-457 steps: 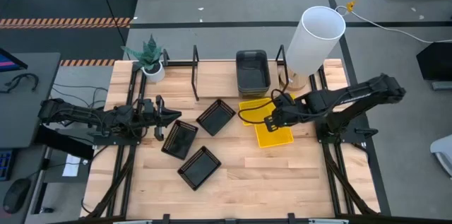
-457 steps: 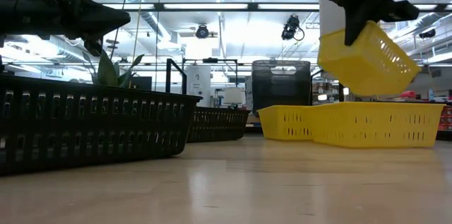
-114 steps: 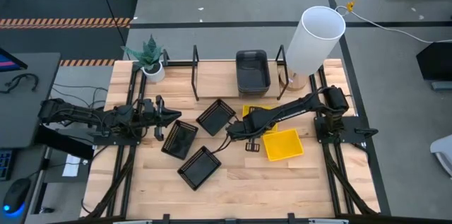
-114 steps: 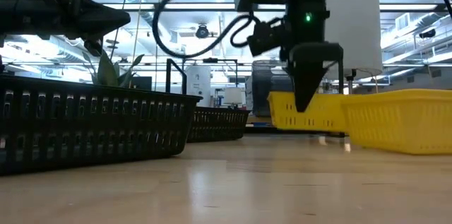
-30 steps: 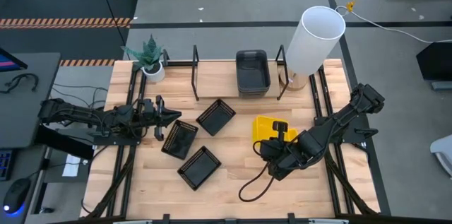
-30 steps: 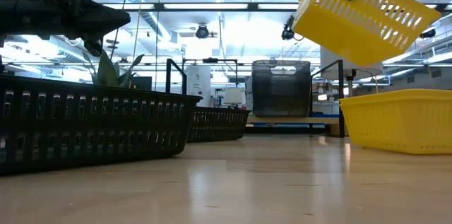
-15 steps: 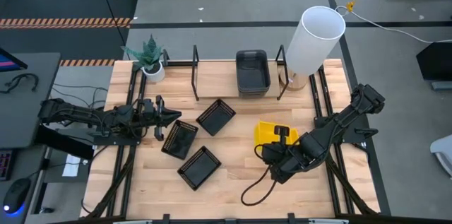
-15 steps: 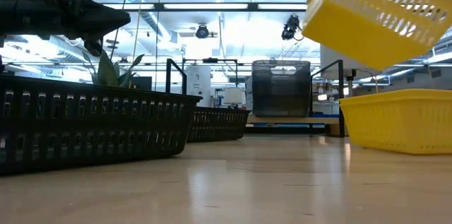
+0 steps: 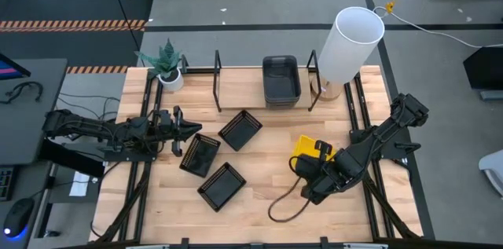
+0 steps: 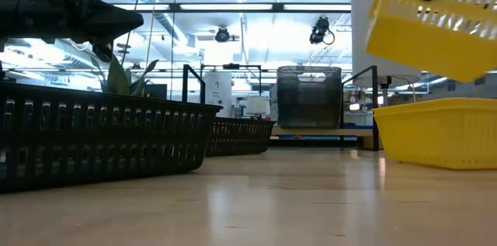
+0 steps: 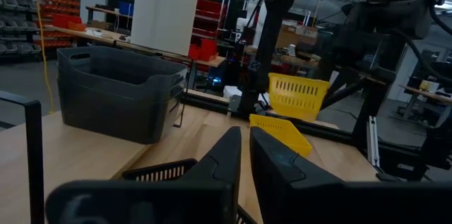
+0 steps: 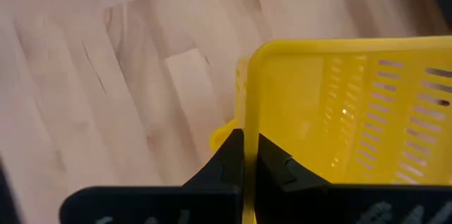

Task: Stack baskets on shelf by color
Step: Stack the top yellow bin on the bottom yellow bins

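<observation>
My right gripper [image 9: 317,153] is shut on a bright yellow basket [image 9: 306,148] and holds it in the air over the table's right half, above another yellow basket [image 10: 435,131] that rests on the tabletop. Three black slatted baskets [image 9: 240,129] [image 9: 200,155] [image 9: 222,184] lie on the table left of centre. The dark grey baskets [image 9: 280,80] sit nested on the shelf [image 9: 236,84] at the far edge. My left gripper [image 9: 189,129] is shut and waits at the table's left, by a black basket. My right gripper pinches one side wall of the yellow basket at its rim [image 12: 244,111], one finger outside [image 12: 227,152] and one inside the basket. The fingers come from above, pointing down. The basket is lifted clear and hangs tilted [image 10: 435,21] over the yellow basket on the table.
A tall white cylinder lamp [image 9: 350,45] stands at the shelf's right end and a potted plant [image 9: 167,64] at its left end. Black bracket uprights [image 9: 217,72] rise from the shelf. A dark cable loop [image 9: 287,206] trails below the right arm. Bare wood lies along the near edge.
My right gripper has carried the yellow basket toward the near edge, keeping it lifted and tilted. The left arm and the black and grey baskets have kept still.
</observation>
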Action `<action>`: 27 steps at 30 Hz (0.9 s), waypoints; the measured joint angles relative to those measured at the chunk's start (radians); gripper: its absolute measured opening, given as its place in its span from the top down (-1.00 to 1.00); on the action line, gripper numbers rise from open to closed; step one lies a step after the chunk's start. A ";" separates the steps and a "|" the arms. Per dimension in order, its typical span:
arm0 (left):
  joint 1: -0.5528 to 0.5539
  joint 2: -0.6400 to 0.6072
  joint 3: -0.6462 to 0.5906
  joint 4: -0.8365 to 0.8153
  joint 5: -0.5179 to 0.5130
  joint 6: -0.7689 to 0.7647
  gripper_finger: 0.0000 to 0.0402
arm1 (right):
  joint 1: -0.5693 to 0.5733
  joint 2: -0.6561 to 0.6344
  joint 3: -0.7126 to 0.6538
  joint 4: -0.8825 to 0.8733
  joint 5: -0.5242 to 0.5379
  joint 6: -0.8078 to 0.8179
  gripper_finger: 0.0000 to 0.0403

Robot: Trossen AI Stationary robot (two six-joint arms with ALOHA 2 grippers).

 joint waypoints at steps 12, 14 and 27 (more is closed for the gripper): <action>0.000 0.000 0.000 0.000 0.000 0.000 0.85 | -0.044 0.001 -0.023 -0.009 -0.042 -0.187 0.95; 0.000 0.000 0.000 0.000 0.000 0.000 0.83 | -0.034 0.001 -0.057 -0.009 -0.047 -0.240 0.95; 0.000 0.000 0.000 0.000 0.000 0.000 0.86 | -0.001 0.001 -0.271 0.173 -0.202 -0.435 0.92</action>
